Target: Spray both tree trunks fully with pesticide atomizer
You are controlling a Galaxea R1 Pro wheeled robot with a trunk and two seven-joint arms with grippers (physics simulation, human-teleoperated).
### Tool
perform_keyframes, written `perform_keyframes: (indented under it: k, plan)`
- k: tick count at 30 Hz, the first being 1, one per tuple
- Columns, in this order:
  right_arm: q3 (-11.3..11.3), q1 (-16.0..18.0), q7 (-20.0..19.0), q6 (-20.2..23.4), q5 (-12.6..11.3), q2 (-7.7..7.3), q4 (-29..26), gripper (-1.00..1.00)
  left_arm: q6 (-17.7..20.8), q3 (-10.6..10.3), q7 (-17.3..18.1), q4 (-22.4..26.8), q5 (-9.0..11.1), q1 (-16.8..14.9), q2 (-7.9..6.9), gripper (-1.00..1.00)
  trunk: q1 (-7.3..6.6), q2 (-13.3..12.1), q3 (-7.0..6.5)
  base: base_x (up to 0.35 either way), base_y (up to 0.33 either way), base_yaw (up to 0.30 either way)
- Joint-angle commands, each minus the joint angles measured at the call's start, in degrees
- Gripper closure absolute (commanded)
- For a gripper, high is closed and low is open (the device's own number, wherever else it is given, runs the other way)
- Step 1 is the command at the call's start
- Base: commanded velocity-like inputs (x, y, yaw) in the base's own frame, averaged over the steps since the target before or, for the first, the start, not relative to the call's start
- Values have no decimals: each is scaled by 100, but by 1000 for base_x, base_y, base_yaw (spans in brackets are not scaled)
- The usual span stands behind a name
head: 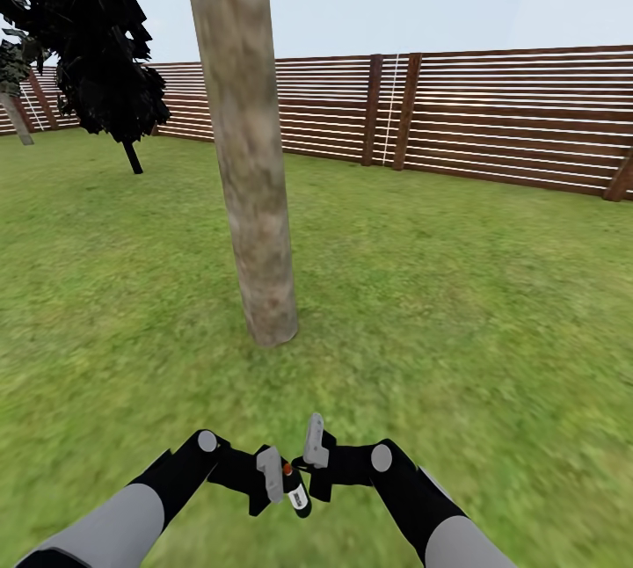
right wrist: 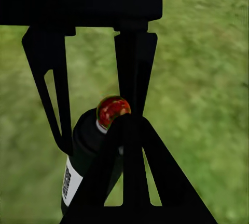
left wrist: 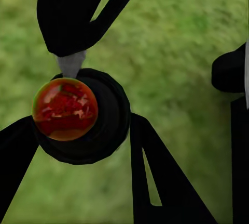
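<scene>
A thick mottled beige-grey tree trunk [head: 251,163] rises from the lawn straight ahead, its canopy out of view above. Low in front of me, my left gripper [head: 280,478] is shut on the pesticide atomizer [head: 296,489], a small dark bottle with a red top. The left wrist view looks down on the red top [left wrist: 65,108], with the dark bottle body [left wrist: 111,117] held between the fingers [left wrist: 155,172]. My right gripper [head: 309,462] sits just beside the bottle. Its fingertips [right wrist: 127,122] meet, shut, against the atomizer [right wrist: 88,146] near its top.
Green lawn [head: 457,304] spreads all around the trunk. A reddish-brown slatted fence [head: 510,120] bounds it at the back. A dark conifer [head: 97,40] stands back left, and a thin pale trunk [head: 16,120] leans at the far left edge.
</scene>
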State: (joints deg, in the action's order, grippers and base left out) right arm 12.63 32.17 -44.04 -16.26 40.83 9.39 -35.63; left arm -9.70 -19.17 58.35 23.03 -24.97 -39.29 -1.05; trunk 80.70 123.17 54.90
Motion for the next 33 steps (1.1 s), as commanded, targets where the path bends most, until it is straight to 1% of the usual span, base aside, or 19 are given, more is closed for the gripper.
perform_keyframes:
  k: [1,7,10,12,15,19,20,21,22,24,25,26,27,28,29,30,31,32,33]
  plan:
    - [-6,2,-5,-33,57,2,-5,100,-59,-1,1,7,-43,-1,-3,100,-1,2,5,0,0,0]
    - [-6,6,-4,-31,57,1,0,100,-59,-20,1,-8,-71,-8,-29,100,-1,2,5,0,0,0]
    - [-6,3,-2,-34,57,0,0,100,-51,-33,-4,-17,-100,18,-131,100,-1,2,5,0,0,0]
    - [-6,3,-2,-31,57,-6,-1,100,-44,-34,-24,-17,-170,24,-304,100,-1,2,5,0,0,0]
    - [-14,0,0,-28,57,-25,4,100,-48,-34,-55,-18,-216,26,-729,100,-1,2,5,0,0,0]
    - [-22,1,0,-35,57,-109,18,100,-57,-27,-59,-18,-214,34,-1238,100,-1,2,5,0,0,0]
    - [-23,0,0,-35,57,-119,19,100,-58,-26,-60,-18,-212,38,-1343,100,-1,2,5,0,0,0]
    - [-28,3,0,-35,57,-129,20,-100,-58,-22,-60,-18,-211,41,-1450,100,-1,2,5,0,0,0]
    - [-32,1,0,-35,57,-138,20,-100,-58,-22,-59,-18,-215,42,-1536,100,-1,2,5,0,0,0]
    - [-33,1,2,-35,53,-255,27,-100,-47,-14,-77,-22,-218,62,-1705,100,-1,2,5,0,0,0]
    - [-30,0,28,-38,55,-382,44,-100,-29,51,-361,-31,-171,85,-1886,100,-1,2,5,0,0,0]
    - [-33,0,37,-47,54,-472,60,-100,-24,102,-546,-55,-126,90,-1929,100,-1,2,5,0,0,0]
    - [-39,-5,120,-58,32,-669,149,-100,-4,256,-903,-136,-12,93,-1960,100,-1,2,5,0,0,0]
    - [-65,-11,352,-64,-12,-854,325,-100,12,450,-1256,-223,95,95,-1964,100,-1,2,5,0,0,0]
    - [-154,-18,784,-67,-102,-994,638,-100,27,663,-1608,-315,173,96,-1958,100,-1,2,5,0,0,0]
    - [-310,-22,1383,-69,-235,-1074,1077,-100,40,892,-1960,-415,239,96,-1946,100,-1,2,5,0,0,0]
    - [-492,-25,2079,-70,-371,-1115,1573,-100,54,1130,-2319,-548,309,96,-1906,100,-1,2,5,0,0,0]
    - [-654,-26,2811,-80,-479,-1137,2035,-100,90,1372,-2680,-687,383,97,-1810,100,-1,2,5,0,0,0]
    - [-789,-26,3779,-108,-576,-1145,2519,-100,272,1678,-3104,-806,460,97,-1637,100,-1,2,5,0,0,0]
